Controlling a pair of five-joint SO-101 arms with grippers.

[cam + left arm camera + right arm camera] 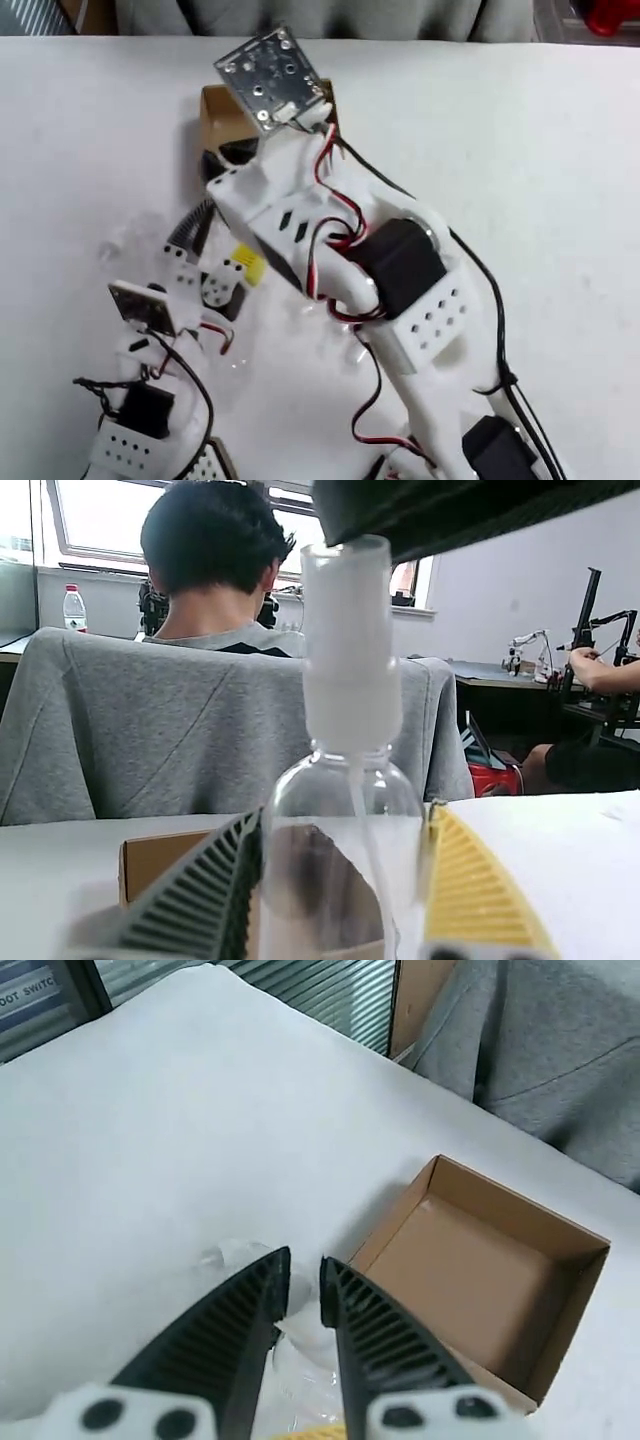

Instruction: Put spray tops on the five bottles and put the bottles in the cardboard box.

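Bottle stands clamped between left jaws, its spray top close to right jaws.

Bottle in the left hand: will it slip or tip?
The bottle looks clear and smooth, so probably light but slippery. Its tall spray top may make it top-heavy; the left hand grips the body, so it could tilt.

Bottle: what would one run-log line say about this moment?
bottle: upright in left jaws | spray top: on neck | cardboard box: open, beside bottle
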